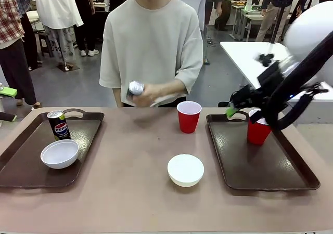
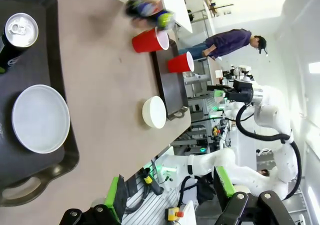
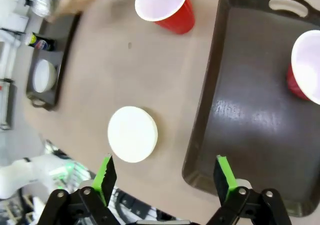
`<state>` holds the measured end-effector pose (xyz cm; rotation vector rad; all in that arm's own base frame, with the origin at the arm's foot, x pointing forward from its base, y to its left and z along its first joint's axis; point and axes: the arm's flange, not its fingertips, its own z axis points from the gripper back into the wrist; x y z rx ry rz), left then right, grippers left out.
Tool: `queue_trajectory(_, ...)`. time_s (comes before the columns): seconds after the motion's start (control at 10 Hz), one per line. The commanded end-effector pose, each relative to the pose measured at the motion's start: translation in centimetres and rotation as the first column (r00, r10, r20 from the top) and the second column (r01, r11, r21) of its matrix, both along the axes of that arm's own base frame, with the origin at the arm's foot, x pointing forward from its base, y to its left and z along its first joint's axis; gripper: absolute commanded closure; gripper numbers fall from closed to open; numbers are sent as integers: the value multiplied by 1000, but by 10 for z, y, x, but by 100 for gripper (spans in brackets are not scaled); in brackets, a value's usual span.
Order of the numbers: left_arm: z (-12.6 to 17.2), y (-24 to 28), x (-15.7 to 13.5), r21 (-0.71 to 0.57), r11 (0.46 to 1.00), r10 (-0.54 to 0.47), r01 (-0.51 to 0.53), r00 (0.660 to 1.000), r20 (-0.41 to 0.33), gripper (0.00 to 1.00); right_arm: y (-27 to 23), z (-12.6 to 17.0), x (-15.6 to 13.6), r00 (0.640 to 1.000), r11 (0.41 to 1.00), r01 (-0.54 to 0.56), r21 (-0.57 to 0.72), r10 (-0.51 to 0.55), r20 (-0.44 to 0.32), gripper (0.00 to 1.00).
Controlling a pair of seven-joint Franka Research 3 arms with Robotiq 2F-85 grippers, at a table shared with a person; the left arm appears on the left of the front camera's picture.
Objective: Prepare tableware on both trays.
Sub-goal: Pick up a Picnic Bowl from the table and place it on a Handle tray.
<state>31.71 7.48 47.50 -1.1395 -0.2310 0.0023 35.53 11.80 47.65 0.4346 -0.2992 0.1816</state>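
The left tray [image 1: 26, 156] carries a Pepsi can [image 1: 61, 125] and a white bowl [image 1: 60, 154]. One red cup [image 1: 258, 130] stands on the right tray [image 1: 260, 164]; another red cup [image 1: 188, 116] and a second bowl [image 1: 185, 169] sit on the table between the trays. The person's hand holds a second can [image 1: 136, 88] above the far edge. My right gripper [image 1: 234, 108] hovers over the right tray's far handle end, and in its wrist view it [image 3: 165, 177] is open and empty. High off the left tray [image 2: 30, 70], my left gripper [image 2: 170, 190] is open and empty.
The person stands at the far side, in the middle. Bare tabletop [image 1: 130, 192] lies in front of and between the trays. Other people and tables fill the background.
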Motion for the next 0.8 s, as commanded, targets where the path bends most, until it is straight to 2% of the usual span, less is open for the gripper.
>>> queue_trajectory(0.0,0,1,1,-18,1000,-1,2,1000,22,8,20,-27,24,999,998,0,-66,-3,-51,0)
queue_trajectory(0.1,0,1,1,-18,1000,-1,2,1000,22,8,31,-36,27,996,999,-28,-45,24,-87,0)
queue_trajectory(0.2,0,1,1,-18,1000,-1,2,1000,22,8,36,-30,10,982,993,-107,42,112,-150,0)
queue_trajectory(0.3,0,1,1,-18,1000,-1,2,1000,22,8,30,-31,10,998,998,-30,-54,27,-49,0)
queue_trajectory(0.4,0,1,1,-18,1000,-1,2,1000,22,8,30,-31,10,998,998,-30,-54,27,-49,0)
queue_trajectory(0.5,0,1,1,-18,1000,-1,2,1000,22,8,39,-42,12,993,997,-64,-33,61,-98,0)
queue_trajectory(0.7,0,1,1,-18,1000,-1,2,1000,22,8,58,-57,2,992,994,-58,-96,47,-117,0)
